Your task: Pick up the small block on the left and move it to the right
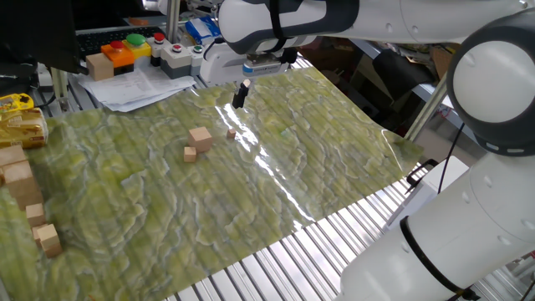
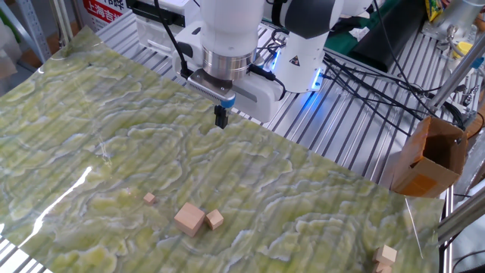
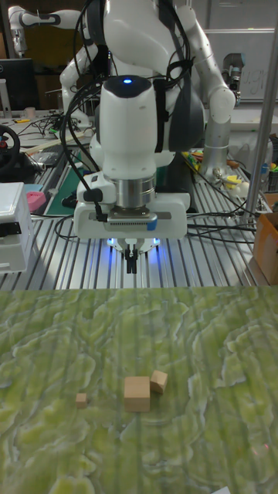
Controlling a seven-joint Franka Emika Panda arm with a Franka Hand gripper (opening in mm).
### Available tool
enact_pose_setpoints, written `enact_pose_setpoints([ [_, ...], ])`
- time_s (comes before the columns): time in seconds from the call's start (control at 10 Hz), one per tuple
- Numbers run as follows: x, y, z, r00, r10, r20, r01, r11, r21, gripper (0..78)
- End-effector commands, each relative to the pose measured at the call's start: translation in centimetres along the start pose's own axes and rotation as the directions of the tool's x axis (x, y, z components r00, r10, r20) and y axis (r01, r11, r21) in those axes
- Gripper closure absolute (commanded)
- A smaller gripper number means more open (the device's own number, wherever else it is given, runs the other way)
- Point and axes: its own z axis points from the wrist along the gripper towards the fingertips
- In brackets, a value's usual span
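The small block (image 1: 231, 132) (image 2: 149, 198) (image 3: 81, 400) is a tiny light-brown cube lying on the green mat, left of the two bigger cubes in the tall fixed view. My gripper (image 1: 240, 96) (image 2: 220, 118) (image 3: 133, 264) hangs above the mat's far edge near the robot base, well away from the block. Its black fingers are pressed together with nothing between them.
A large tan cube (image 1: 200, 138) (image 3: 137, 394) and a medium cube (image 1: 190, 154) (image 3: 158, 380) sit close together on the green mat (image 1: 251, 192). More wooden blocks (image 1: 29, 201) are stacked at one mat edge. A button box (image 1: 134, 46), papers and a cardboard box (image 2: 428, 155) stand off the mat.
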Motion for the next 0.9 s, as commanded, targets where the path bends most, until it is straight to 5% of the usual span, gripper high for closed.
enact_pose_setpoints([
  [0.1, 0.0, 0.0, 0.0, 0.998, 0.037, -0.06, -0.044, 0.991, -0.127, 77.6],
  [0.2, 0.0, 0.01, 0.0, 0.998, 0.031, -0.058, -0.037, 0.994, -0.102, 77.6],
  [0.9, -0.03, 0.02, 0.0, 0.998, 0.04, -0.056, -0.046, 0.994, -0.102, 77.6],
])
